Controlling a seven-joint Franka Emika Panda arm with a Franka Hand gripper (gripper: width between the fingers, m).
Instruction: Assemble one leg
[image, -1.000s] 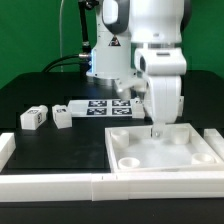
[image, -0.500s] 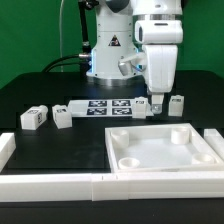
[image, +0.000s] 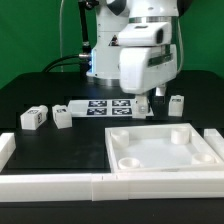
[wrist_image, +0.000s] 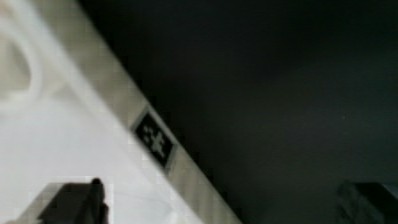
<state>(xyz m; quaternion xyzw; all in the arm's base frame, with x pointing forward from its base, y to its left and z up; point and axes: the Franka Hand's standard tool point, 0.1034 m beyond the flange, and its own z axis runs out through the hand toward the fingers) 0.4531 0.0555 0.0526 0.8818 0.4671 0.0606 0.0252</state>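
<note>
Small white legs with black-and-white tags stand on the black table: two at the exterior view's left (image: 33, 117) (image: 63, 117) and two at the right (image: 177, 104). The large white tabletop (image: 150, 150) with corner sockets lies in front. My gripper (image: 143, 102) hangs just above the table behind the tabletop's far edge, left of the rightmost leg. In the wrist view the gripper (wrist_image: 221, 205) is open and empty, its two fingers (wrist_image: 71, 205) wide apart. They straddle the tabletop's tagged edge (wrist_image: 155, 137) and bare black table.
The marker board (image: 100, 106) lies behind the tabletop, just left of the gripper. A low white frame runs along the front (image: 60, 183) and turns up at the left (image: 5, 148) and right (image: 215, 140). The robot's base stands at the back.
The gripper has lifted off the tabletop's far corner and moved slightly back, with the wrist turning. No part has moved.
</note>
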